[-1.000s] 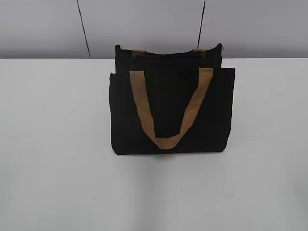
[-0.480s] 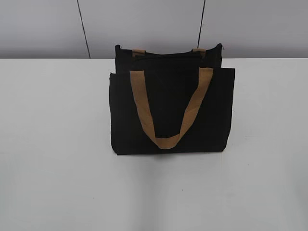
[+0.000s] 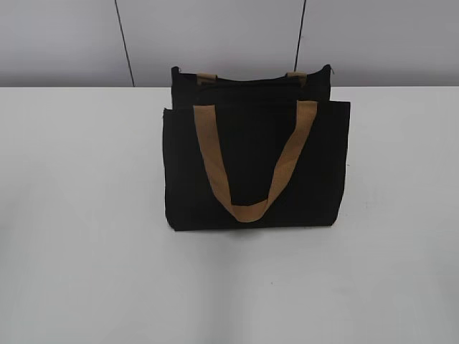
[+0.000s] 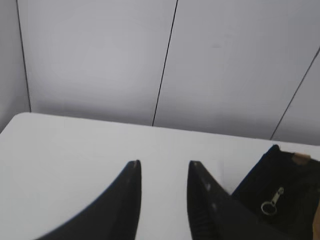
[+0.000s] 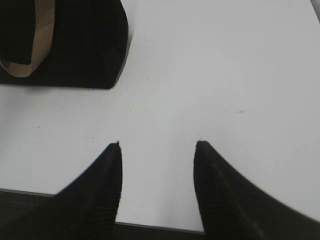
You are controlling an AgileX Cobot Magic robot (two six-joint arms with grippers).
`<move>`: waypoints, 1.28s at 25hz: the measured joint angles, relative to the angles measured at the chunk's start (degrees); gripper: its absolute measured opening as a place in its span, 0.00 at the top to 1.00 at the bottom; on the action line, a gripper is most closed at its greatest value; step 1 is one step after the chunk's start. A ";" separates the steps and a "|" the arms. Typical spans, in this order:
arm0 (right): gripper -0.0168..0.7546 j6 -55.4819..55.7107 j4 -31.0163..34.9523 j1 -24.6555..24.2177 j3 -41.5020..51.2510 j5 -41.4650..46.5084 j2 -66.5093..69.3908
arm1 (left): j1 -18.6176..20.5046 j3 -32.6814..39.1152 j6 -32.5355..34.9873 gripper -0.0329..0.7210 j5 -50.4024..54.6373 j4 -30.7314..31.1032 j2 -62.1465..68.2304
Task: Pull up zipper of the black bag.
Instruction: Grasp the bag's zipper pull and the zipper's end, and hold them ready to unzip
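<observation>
The black bag lies on the white table, a little above the centre of the exterior view, with its top edge at 12 o'clock toward the grey panelled wall. One tan strap falls in a U down the front panel, its loop pointing to 6 o'clock; the short ends of a second strap show at the bag's far top edge. The zipper runs as a thin dark line along that top edge, hard to make out from this view.

In the left wrist view the bag's corner sits at about 4 o'clock, and a small silver pull tab with a ring hangs against the black fabric there. The left gripper is parted with a moderate gap, holding nothing, above bare table just beside that corner.

In the right wrist view the right gripper is spread wider, also holding nothing, over bare table. The bag's lower corner and strap loop lie at 10 o'clock, well apart from the fingertips.

Neither gripper appears in the exterior view.
</observation>
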 joint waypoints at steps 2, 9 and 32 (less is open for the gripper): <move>0.50 0.00 0.00 0.00 0.00 0.00 0.00 | -0.82 0.00 0.14 0.64 -6.03 0.00 3.75; 0.50 0.00 0.00 0.00 0.00 -0.05 0.00 | -5.31 0.99 0.27 0.64 -24.71 1.81 19.50; 0.50 0.00 0.00 0.00 0.00 0.00 0.00 | -11.61 12.85 -0.40 0.64 -76.37 5.71 64.97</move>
